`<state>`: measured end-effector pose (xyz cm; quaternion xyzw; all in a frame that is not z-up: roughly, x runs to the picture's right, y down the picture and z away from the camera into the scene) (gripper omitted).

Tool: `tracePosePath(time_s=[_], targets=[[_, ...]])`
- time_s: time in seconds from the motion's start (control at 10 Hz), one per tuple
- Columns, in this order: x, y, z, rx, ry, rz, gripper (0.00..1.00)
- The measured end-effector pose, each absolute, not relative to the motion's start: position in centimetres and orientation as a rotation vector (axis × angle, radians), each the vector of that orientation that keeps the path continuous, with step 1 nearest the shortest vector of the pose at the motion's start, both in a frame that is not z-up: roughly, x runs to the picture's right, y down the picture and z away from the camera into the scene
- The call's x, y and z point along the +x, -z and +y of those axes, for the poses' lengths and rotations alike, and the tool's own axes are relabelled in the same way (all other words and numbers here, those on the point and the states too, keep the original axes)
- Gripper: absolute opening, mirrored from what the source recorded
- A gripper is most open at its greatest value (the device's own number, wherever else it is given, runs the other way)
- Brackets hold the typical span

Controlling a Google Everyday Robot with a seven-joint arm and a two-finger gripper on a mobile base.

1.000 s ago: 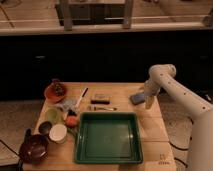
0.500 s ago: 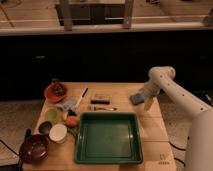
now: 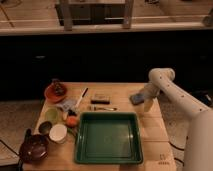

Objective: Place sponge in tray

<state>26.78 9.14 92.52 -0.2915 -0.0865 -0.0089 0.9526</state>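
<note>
Hardly anything has moved since the earlier frames: your arm has eased down only a touch, and the sponge sits at the same spot at the far right of the desk.

Your pincer hangs at that far right part of the desk, pointing down from the white elbow above it. Its jaws stand wide. The sponge, small and blue-grey, is right against the pincer's left side; you cannot tell from this view whether it lies between the fingers or only beside them, nor whether it rests flat on the wood.

You have the tray, dark green with a raised rim, in the near middle of the desk, nearer and to the left of the sponge and apart from it. Nothing lies in it.

Just beyond the tray's far rim lies a slim utensil, and beyond that a small dark flat block. A white-handled tool lies slantwise to the left of the block.

On the left side you have an orange bowl at the far edge with something dark in it, a crumpled wrapper nearer, then a pale green bowl, a white cup just beside the tray's left rim, and a dark maroon bowl at the near left corner.
</note>
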Motion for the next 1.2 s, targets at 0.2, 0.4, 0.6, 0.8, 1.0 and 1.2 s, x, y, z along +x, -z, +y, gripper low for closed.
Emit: tracePosePath(time_s=[0.2, 0.4, 0.6, 0.8, 1.0, 1.2], targets=[[26.7, -92.8, 9.3, -0.595, 0.014, -0.178, 0.8], [26.8, -92.9, 9.4, -0.596, 0.012, -0.178, 0.8], [26.8, -93.1, 9.4, -0.596, 0.01, -0.181, 0.8], [26.7, -93.3, 9.6, -0.598, 0.007, -0.185, 0.8], [26.7, -93.6, 9.6, -0.6, 0.003, -0.188, 0.8], [26.7, -93.8, 9.7, -0.601, 0.0, -0.191, 0.8]])
